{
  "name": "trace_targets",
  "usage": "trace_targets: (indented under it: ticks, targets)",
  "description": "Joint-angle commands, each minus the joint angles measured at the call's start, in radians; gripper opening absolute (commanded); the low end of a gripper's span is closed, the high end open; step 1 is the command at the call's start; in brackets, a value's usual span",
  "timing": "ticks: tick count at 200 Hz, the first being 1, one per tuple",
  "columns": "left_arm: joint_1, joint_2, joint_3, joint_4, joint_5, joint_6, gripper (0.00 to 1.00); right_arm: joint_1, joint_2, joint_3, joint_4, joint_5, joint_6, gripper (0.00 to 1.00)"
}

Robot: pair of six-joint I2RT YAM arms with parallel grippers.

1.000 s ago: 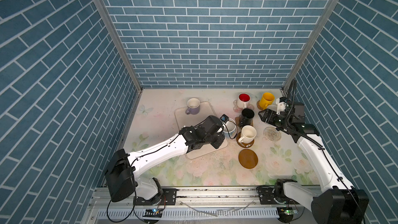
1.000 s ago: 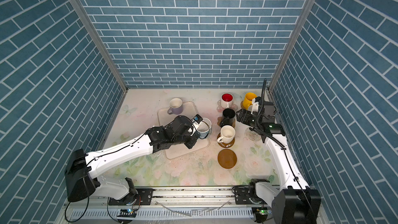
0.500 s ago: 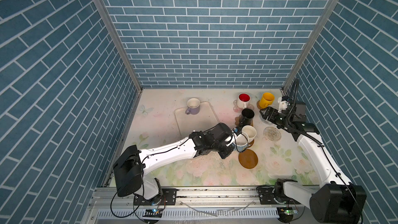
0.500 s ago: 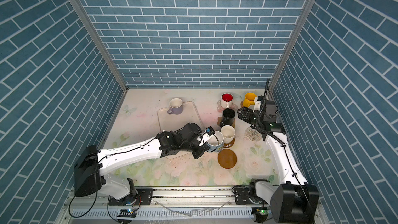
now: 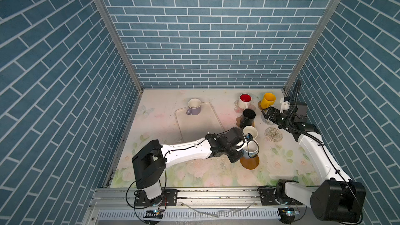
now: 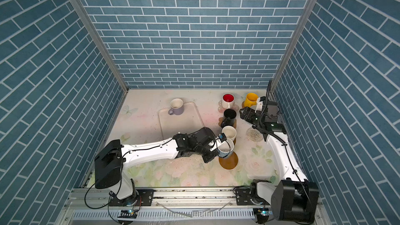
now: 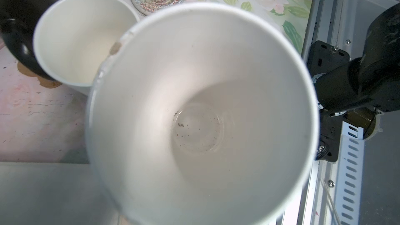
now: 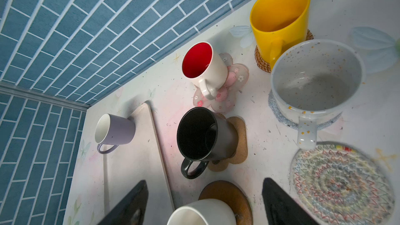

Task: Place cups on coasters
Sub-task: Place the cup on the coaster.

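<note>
3 walls in blue brick pattern, white joints: back wall (image 5: 212, 40), 2 side walls (image 5: 54, 83). Grey metal post (image 5: 112, 33) in each back corner. Table (image 5: 194, 176) pale, printed with pink roses, green leaves, butterflies. Metal rail (image 5: 216, 193) along front edge. Light even, shadows soft.

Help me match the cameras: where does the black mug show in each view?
In both top views: black mug, right of centre.
Left wrist: cropped at the edge, beside the cream mug.
Right wrist: mid-picture.
Shared landmark: the whitish spiral coaster, in all four.
</note>
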Motion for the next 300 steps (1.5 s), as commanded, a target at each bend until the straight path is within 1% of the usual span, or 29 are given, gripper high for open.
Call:
trace_targets:
  ticks: [1,31,81,137,209,222,235,243,261,300]
  targets:
    - [-0.023,0.030,0.056,0.064,0.002,0.023,0.00,-0.009,0.004,-0.027,0.023,-0.014,0.014,0.83]
    - [-0.039,0.065,0.067,0.065,-0.002,0.035,0.00,-0.017,0.001,-0.031,0.034,-0.018,0.016,0.83]
    - [-0.039,0.096,0.059,0.083,-0.013,0.050,0.00,-0.023,0.003,-0.041,0.045,-0.029,0.019,0.83]
    - [-0.039,0.138,0.081,0.084,-0.014,0.057,0.00,-0.025,0.003,-0.050,0.053,-0.033,0.019,0.83]
    - [-0.038,0.145,0.062,0.091,-0.018,0.050,0.00,-0.030,0.001,-0.058,0.064,-0.047,0.022,0.83]
    - [-0.038,0.144,0.061,0.090,-0.020,0.050,0.06,-0.031,-0.001,-0.056,0.063,-0.047,0.022,0.83]
    - [-0.039,0.145,0.061,0.086,-0.011,0.053,0.21,-0.031,-0.002,-0.058,0.061,-0.047,0.022,0.83]
    - [-0.038,0.146,0.060,0.084,-0.006,0.055,0.27,-0.032,-0.004,-0.058,0.060,-0.048,0.020,0.83]
    - [-0.039,0.144,0.054,0.084,-0.007,0.056,0.34,-0.033,-0.005,-0.058,0.058,-0.046,0.020,0.83]
    - [-0.039,0.133,0.043,0.082,-0.015,0.059,0.42,-0.034,-0.005,-0.058,0.057,-0.047,0.020,0.83]
